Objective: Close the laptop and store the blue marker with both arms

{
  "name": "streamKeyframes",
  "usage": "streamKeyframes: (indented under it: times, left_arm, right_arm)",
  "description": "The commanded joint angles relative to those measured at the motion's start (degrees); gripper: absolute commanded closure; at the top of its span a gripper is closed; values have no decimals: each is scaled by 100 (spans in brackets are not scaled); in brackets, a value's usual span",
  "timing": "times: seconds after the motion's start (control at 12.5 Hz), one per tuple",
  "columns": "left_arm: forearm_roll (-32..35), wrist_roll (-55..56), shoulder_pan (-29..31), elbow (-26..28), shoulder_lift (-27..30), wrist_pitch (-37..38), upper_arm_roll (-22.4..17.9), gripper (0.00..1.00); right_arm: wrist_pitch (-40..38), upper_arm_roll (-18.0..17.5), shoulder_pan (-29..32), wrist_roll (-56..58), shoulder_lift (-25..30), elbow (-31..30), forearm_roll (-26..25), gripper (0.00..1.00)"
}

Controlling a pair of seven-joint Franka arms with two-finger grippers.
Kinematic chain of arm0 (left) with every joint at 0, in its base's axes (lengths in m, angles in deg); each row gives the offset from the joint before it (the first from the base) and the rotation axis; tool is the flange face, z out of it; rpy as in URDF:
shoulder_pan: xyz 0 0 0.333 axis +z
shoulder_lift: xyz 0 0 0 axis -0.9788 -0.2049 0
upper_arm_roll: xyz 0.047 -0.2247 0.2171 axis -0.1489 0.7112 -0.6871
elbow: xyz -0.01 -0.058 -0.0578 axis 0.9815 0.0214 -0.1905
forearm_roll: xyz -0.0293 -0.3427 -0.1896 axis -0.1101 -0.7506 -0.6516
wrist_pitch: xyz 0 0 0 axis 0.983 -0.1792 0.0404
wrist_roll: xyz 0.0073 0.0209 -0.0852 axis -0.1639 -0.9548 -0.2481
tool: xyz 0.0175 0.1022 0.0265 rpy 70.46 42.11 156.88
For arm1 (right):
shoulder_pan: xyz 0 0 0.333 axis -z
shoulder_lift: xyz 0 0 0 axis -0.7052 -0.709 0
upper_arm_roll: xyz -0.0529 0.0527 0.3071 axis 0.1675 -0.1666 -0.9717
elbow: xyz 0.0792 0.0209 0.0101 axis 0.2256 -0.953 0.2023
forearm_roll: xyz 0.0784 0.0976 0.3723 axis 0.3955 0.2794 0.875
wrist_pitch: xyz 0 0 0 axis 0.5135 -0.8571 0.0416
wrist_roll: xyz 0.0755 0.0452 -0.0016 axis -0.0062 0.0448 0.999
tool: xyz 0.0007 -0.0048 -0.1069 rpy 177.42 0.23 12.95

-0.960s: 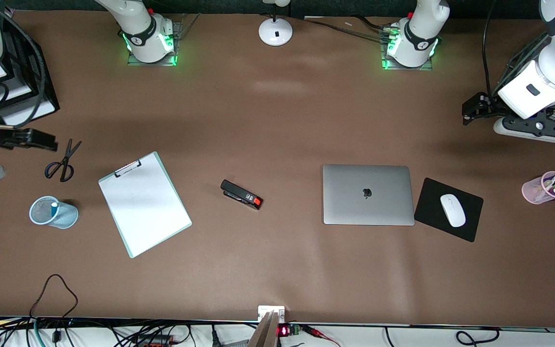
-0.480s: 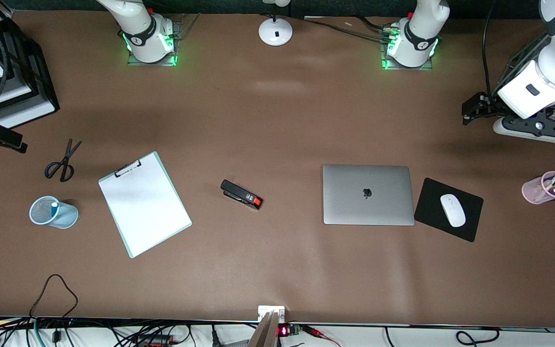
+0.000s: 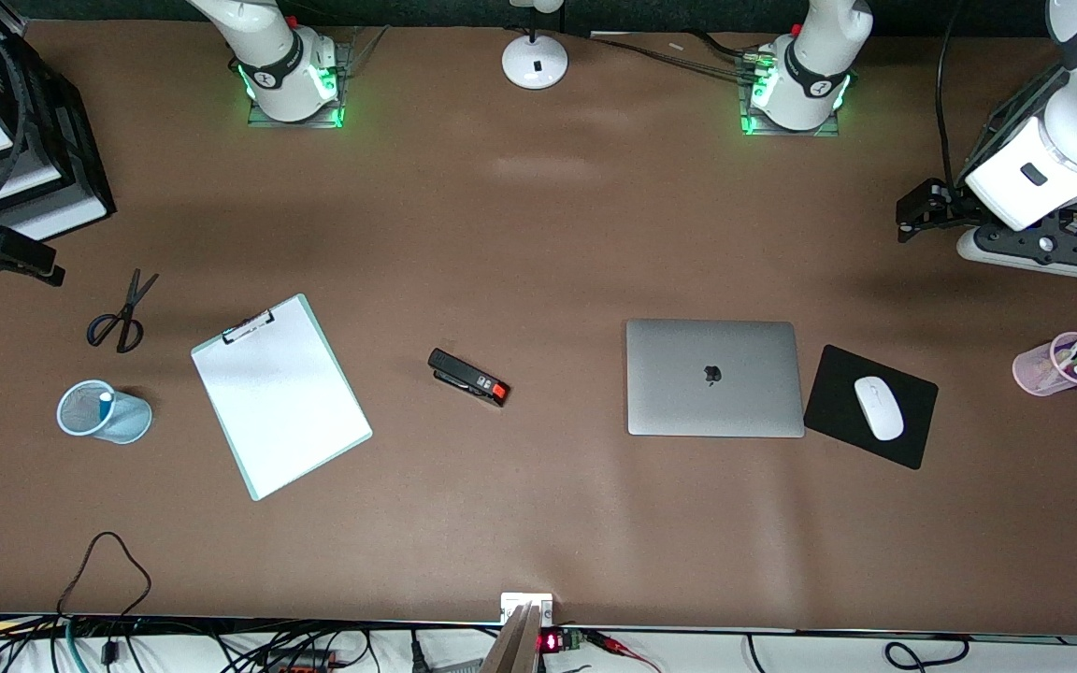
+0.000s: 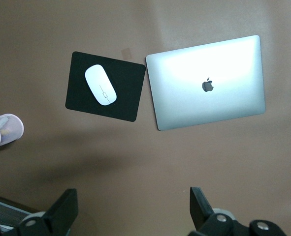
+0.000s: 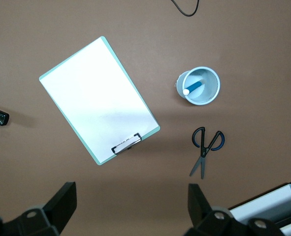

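The silver-grey laptop (image 3: 714, 378) lies shut on the table, apple logo up, and also shows in the left wrist view (image 4: 207, 83). The blue marker (image 3: 106, 403) stands in a light-blue mesh cup (image 3: 132, 421) at the right arm's end; the right wrist view shows the marker (image 5: 194, 88) in the cup (image 5: 217, 91). My left gripper (image 3: 912, 210) is open and empty, up over bare table at the left arm's end (image 4: 133, 206). My right gripper (image 3: 6, 257) is open and empty, up over the table near the scissors (image 5: 131, 199).
A clipboard (image 3: 279, 394), scissors (image 3: 122, 313) and a black stapler (image 3: 468, 377) lie on the table. A black mousepad (image 3: 833, 393) with a white mouse (image 3: 878, 408) lies beside the laptop. A pink cup (image 3: 1057, 366) holds mixed markers. A black file tray (image 3: 34, 159) stands at the right arm's end.
My right gripper has drawn back toward the right arm's end of the table, away from the scissors. The left arm and all objects have not moved.
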Motion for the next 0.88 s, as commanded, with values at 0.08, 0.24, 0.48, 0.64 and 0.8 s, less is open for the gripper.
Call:
streamKeyframes:
  times: [0.08, 0.24, 0.48, 0.64, 0.8]
  left_arm:
    - [-49, -134, 27, -165, -77, 114, 9, 0]
    - [-49, -134, 27, -165, -77, 114, 9, 0]
    - [-49, -134, 27, -165, -77, 114, 9, 0]
    - [-49, -134, 27, -165, -77, 114, 9, 0]
    - [-49, -134, 27, -165, -77, 122, 9, 0]
  right_arm:
    - [2, -30, 39, -55, 586, -598, 54, 0]
    - [-87, -30, 39, -91, 657, -598, 45, 0]
    - [-105, -30, 48, -91, 675, -563, 36, 0]
    - [-236, -39, 48, -248, 675, -511, 37, 0]
    - [-272, -39, 48, -179, 648, -379, 28, 0]
